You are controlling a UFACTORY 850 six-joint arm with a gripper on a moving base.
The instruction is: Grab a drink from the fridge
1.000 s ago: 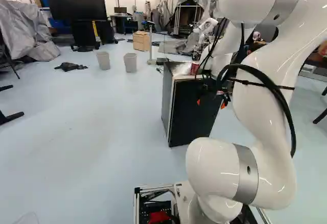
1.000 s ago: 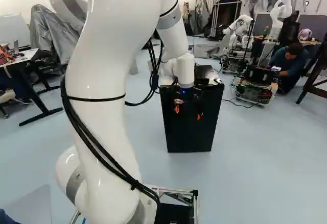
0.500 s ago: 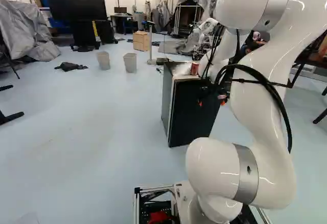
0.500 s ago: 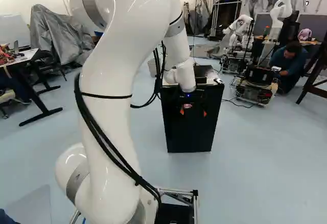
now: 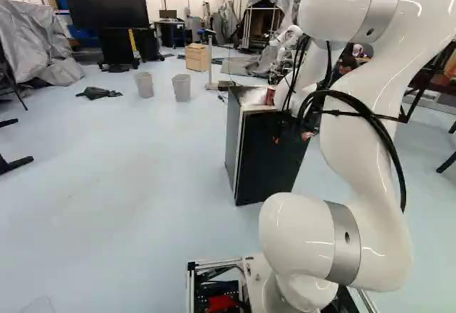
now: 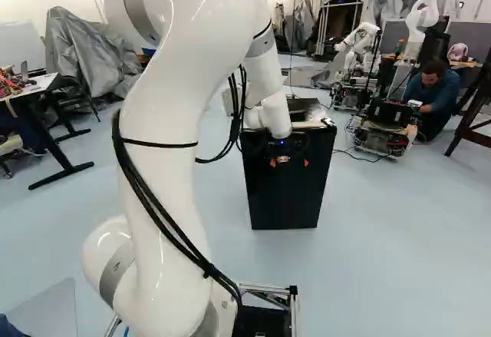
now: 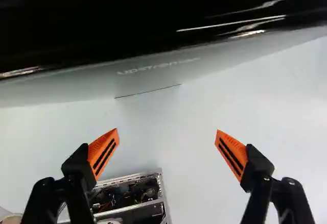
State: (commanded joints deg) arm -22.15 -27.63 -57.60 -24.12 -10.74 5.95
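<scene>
Holding the gripper [image 7: 167, 130] close by the fridge's [image 6: 282, 203] dark near face, pointing down toward the floor [image 7: 168, 155], probably for working a finger behind the door's edge. Spreading both orange pads [image 7: 103, 153] wide, gripping nothing, leaving bare air between (not telling from these angles whether brushing the door). Seeing a seemingly shut door, so seeing no drink inside. Spotting a red can [image 5: 270, 97] up on the fridge's top, likely a drink, but standing outside and well out of the grasp. Probably needing to be catching the door's edge next, while risking slipping off so glossy a surface.
</scene>
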